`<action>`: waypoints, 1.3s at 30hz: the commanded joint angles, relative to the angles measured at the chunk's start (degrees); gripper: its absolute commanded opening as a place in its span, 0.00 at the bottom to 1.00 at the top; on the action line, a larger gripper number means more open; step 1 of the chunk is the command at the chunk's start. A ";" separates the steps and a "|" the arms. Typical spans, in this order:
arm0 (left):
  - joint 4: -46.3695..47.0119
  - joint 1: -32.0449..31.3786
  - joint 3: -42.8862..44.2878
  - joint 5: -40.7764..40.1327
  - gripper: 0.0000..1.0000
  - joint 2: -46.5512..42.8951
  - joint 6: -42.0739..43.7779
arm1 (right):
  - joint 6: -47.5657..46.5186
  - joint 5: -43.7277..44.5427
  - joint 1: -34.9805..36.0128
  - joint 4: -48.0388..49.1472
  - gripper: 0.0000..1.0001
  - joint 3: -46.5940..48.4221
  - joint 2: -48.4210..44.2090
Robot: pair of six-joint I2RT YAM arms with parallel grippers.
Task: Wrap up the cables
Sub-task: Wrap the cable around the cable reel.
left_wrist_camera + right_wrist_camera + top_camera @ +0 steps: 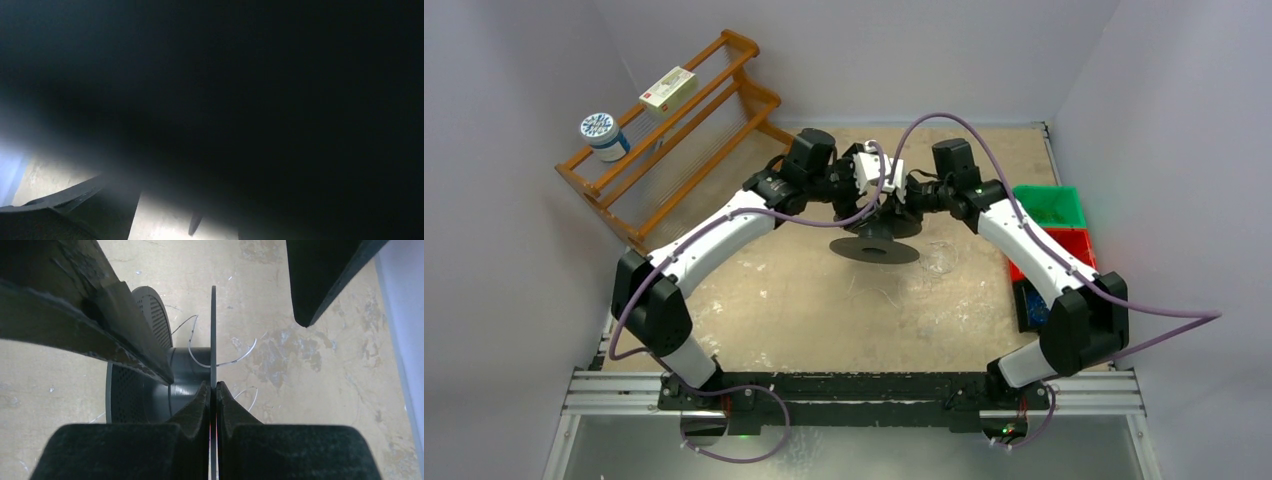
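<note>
Lower centre, the right gripper (213, 388) pinches the black spool's (152, 315) thin flange. The left gripper (237, 354) gapes wide; a cable (189, 346) loops mid-frame.

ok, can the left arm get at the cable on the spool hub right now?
Probably yes. The left tool is open and right at the spool. The right tool pinches only the flange edge, leaving the hub and cable loop exposed. The flange itself may crowd the approach.
</note>
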 commanded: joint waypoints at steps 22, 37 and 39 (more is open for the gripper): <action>6.83 6.89 -5.82 19.93 0.79 2.18 2.84 | -1.55 -13.68 -5.13 0.03 0.00 1.05 1.83; 9.98 3.46 -4.11 16.20 0.73 7.29 0.62 | -2.94 -15.43 -5.92 -1.21 0.00 0.83 2.20; 9.79 3.28 -3.41 16.58 0.72 8.06 0.40 | -3.16 -15.54 -5.97 -1.38 0.00 0.82 2.23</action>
